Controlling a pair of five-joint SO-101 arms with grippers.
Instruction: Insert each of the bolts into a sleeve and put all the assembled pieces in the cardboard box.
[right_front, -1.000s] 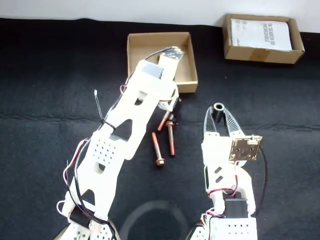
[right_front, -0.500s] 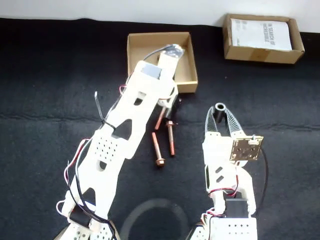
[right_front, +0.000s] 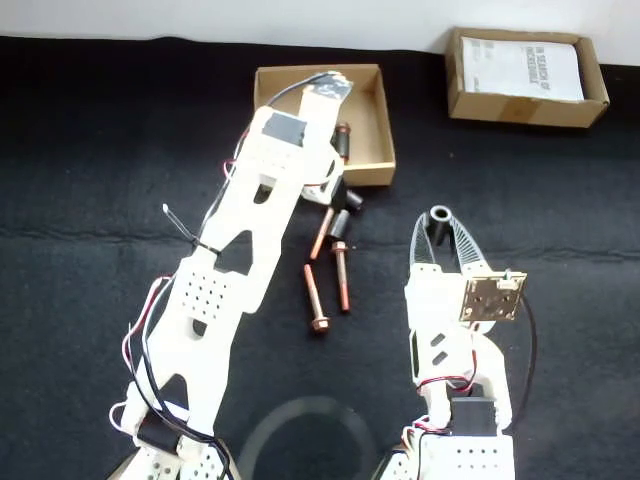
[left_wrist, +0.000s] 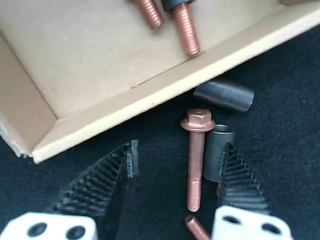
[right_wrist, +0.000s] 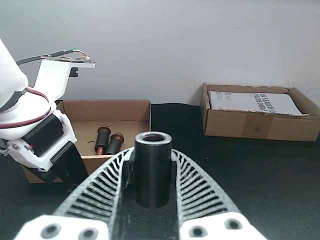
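**Desk:** Overhead, the left arm stretches across the black table (right_front: 90, 150) to the cardboard box (right_front: 372, 130), hiding most of its own gripper. What does the wrist camera add?

**Photographer:** The left gripper (left_wrist: 179, 147) hangs wide open and empty just outside the box's near wall. A loose bolt (left_wrist: 196, 160) and a loose sleeve (left_wrist: 216, 150) lie side by side between its fingers. A second sleeve (left_wrist: 224, 95) lies just beside that wall, and two assembled pieces (left_wrist: 185, 25) rest inside the box.

**Desk:** And the right side?

**Photographer:** The right gripper (right_wrist: 152, 155) is clamped on an upright held sleeve (right_wrist: 153, 180), well apart from the box. The high view adds a long bolt (right_front: 313, 298) and a neighbouring bolt (right_front: 342, 275) on the cloth between the arms.

**Desk:** Room to move?

**Photographer:** Open cloth lies ahead of the right gripper and to its right. A second box (right_front: 520, 110) holding a booklet sits at the table's far right edge.
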